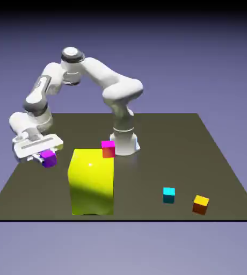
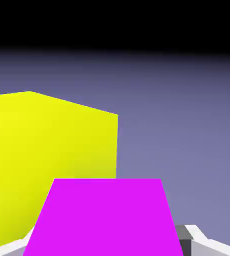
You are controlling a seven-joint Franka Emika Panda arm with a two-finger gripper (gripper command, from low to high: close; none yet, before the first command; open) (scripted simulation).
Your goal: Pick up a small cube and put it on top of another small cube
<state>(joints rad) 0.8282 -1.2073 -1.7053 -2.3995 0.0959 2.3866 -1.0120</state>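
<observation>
The small cube (image 1: 49,158), purple with a brighter violet top, sits between my fingers at the exterior view's left, near the table's left edge. My gripper (image 1: 45,156) is shut on it. In the hand view the small cube (image 2: 104,217) fills the lower middle as a large magenta face, hiding most of my gripper (image 2: 107,249); only parts of it show at the lower left and lower right. Whether the cube rests on the table or hangs just above it, I cannot tell.
A big yellow block (image 1: 92,182) stands just to the cube's right, and the yellow block (image 2: 47,155) looms behind it in the hand view. A cube with pink top and red sides (image 1: 108,149) sits on top of the block. A cyan cube (image 1: 169,195) and an orange cube (image 1: 201,204) lie front right.
</observation>
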